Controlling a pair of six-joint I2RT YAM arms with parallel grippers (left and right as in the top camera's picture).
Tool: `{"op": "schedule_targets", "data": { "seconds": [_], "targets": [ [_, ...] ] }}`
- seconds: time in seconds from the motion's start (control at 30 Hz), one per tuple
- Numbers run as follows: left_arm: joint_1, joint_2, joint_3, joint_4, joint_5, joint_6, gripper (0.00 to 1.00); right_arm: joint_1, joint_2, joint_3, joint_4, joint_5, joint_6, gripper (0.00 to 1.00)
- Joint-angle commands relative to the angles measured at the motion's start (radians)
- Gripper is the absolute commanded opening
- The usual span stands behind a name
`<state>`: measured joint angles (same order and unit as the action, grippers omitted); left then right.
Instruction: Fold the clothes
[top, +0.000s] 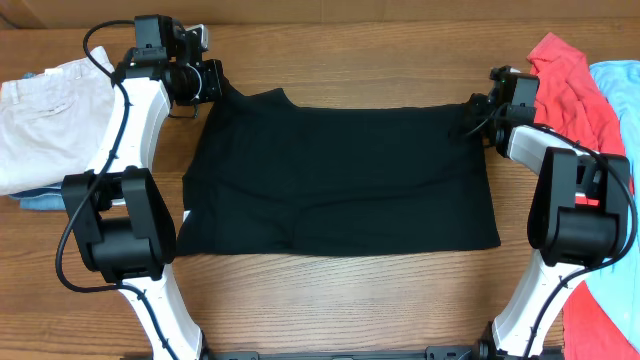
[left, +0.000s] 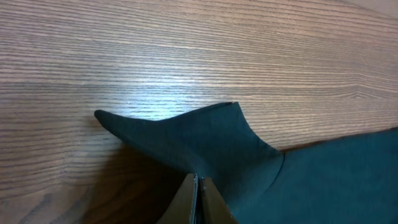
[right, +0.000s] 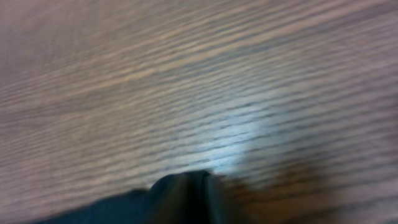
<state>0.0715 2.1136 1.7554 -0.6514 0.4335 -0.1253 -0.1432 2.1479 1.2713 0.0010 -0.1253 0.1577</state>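
**First speaker:** What is shown from overhead?

**Second speaker:** A black garment (top: 340, 175) is spread flat at the centre of a wooden table (top: 350, 300). White and blue cloths are piled at 9 o'clock. A coral-red garment (top: 565, 85) and a light blue garment (top: 620, 100) are heaped at 3 o'clock.

**First speaker:** How are the grippers placed?

**Second speaker:** The left gripper (top: 213, 84) is set at the black garment's 10 o'clock corner. In its wrist view the fingers (left: 214, 211) are pressed together on a raised fold of black cloth. The right gripper (top: 478, 112) is set at the 2 o'clock corner. Its wrist view is blurred, yet the jaws appear closed on dark cloth.
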Motion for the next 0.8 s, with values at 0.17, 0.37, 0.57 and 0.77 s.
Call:
{"op": "schedule_targets", "data": {
  "seconds": [0.17,0.37,0.57,0.77],
  "targets": [
    [-0.001,-0.008,0.014,-0.003,-0.006,-0.010,0.04,-0.004,0.014,0.019,-0.021,0.015,0.002,0.04],
    [0.012,-0.037,0.015,-0.011,-0.006,-0.011,0.04,-0.010,-0.018,0.088,-0.177,0.071,0.002,0.04],
    [0.033,-0.098,0.015,-0.116,-0.007,-0.013,0.04,-0.010,-0.093,0.178,-0.353,0.092,0.002,0.04],
    [0.043,-0.143,0.015,-0.243,-0.006,-0.013,0.04,-0.010,-0.169,0.250,-0.542,0.135,0.002,0.04]
  ]
}}
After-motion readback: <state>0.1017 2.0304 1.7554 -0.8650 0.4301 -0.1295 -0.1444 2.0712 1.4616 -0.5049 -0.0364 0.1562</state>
